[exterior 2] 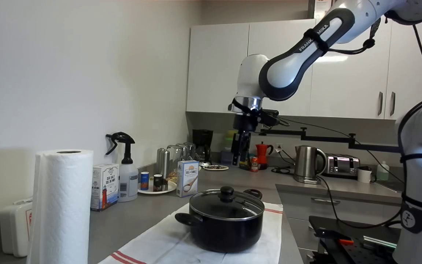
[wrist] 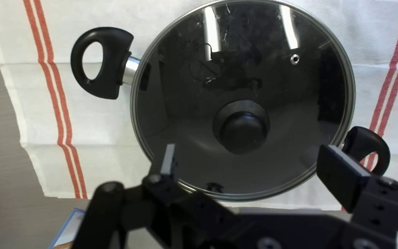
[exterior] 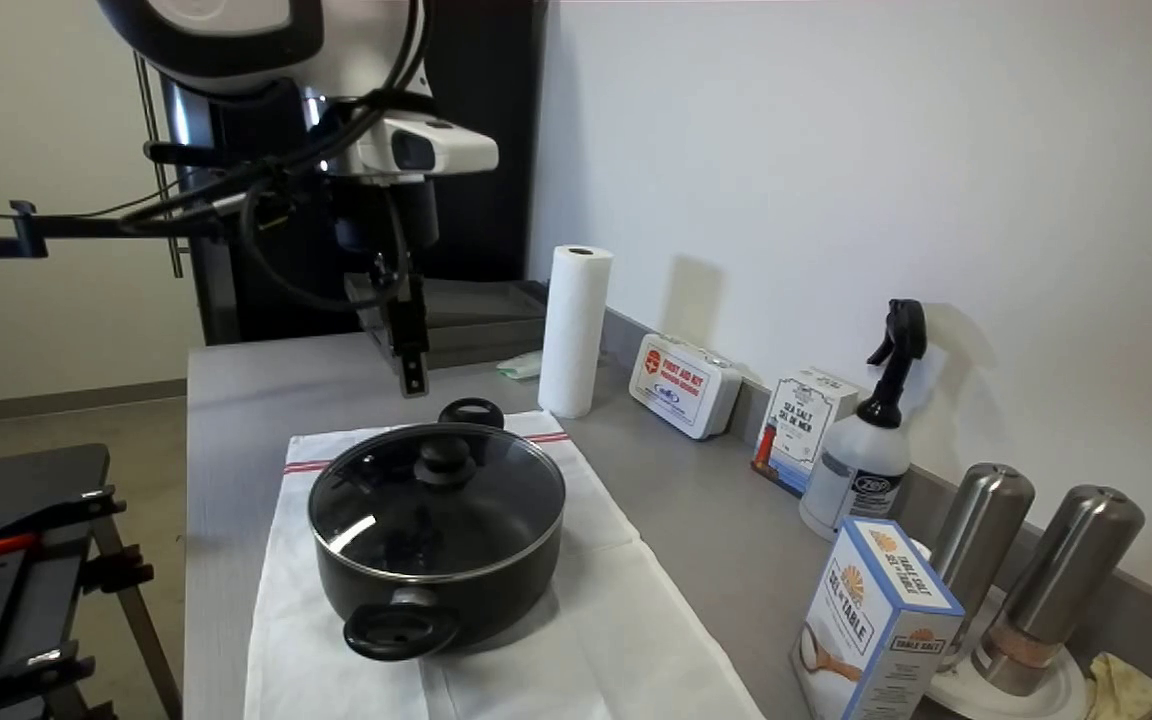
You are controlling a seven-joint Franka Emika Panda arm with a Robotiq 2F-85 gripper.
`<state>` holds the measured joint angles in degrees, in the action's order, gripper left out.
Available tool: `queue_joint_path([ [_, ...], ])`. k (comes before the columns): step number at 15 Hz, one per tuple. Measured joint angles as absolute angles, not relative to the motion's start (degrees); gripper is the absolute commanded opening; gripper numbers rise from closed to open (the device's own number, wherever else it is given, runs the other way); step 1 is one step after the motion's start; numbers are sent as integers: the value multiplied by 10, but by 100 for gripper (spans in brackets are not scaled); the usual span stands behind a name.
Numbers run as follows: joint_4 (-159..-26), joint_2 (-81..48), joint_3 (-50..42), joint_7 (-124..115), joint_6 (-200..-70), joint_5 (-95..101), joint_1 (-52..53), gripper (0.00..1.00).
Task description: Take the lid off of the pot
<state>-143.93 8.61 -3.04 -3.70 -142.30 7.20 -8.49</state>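
Observation:
The round dark see-through lid point(exterior: 416, 540) with a metal rim and black centre knob point(exterior: 444, 455) sits flat on the black pot point(exterior: 506, 605). Lid point(exterior 2: 211, 205) and pot point(exterior 2: 229, 236) show in both exterior views. In the wrist view the lid point(wrist: 185, 103) fills the middle, with its knob point(wrist: 244, 133) ahead of the space between the fingers. My gripper point(wrist: 250, 160) is open and empty, its fingers wide apart. In both exterior views the gripper point(exterior: 414, 375) hangs fingers down, above the height of the lid and apart from it point(exterior 2: 236, 161).
The pot stands on a white cloth point(exterior: 626, 620) with red stripes. A paper towel roll point(exterior: 576, 330), first aid kit point(exterior: 684, 386), sea salt box point(exterior: 801, 430), spray bottle point(exterior: 851, 475), table salt box point(exterior: 876, 620) and steel mills point(exterior: 1066, 570) line the wall side.

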Motion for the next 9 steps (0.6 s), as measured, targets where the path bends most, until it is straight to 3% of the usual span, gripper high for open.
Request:
queue_joint_path([
  [9, -1371, -16, -37, 12, -1401, 44, -78, 100],
])
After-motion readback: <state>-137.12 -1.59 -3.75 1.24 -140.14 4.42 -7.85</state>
